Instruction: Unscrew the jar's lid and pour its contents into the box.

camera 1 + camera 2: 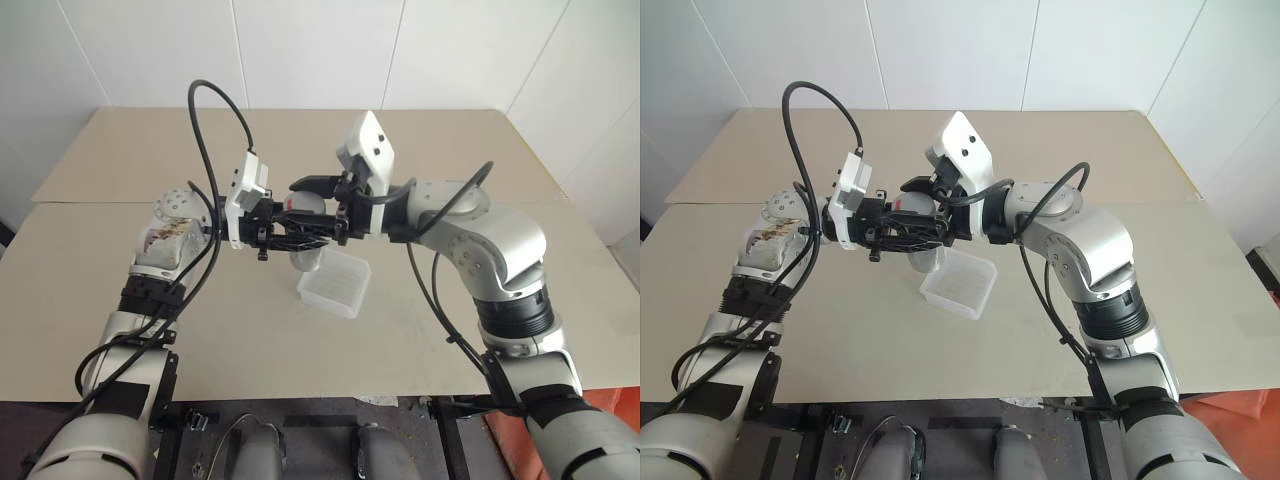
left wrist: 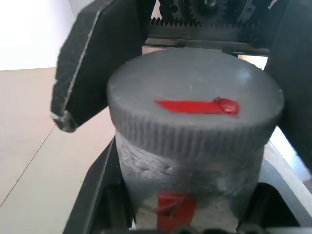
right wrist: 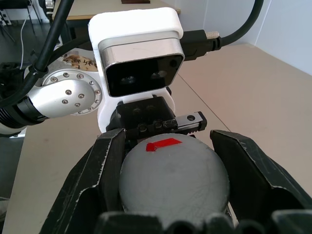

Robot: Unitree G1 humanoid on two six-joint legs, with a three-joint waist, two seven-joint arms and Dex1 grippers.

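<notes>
Jar (image 2: 190,195) held upright, lid (image 2: 195,105) facing up

Box (image 1: 335,285) sits directly below both grippers; table (image 1: 120,300) around open

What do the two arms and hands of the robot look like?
Both arms are silver-grey metal with black bands at the joints. Each ends in a black two-fingered hand: the left hand and the right hand. A white camera block sits on each wrist. Black cables loop along both arms. The left wrist joint is round and studded with small screws.
</notes>
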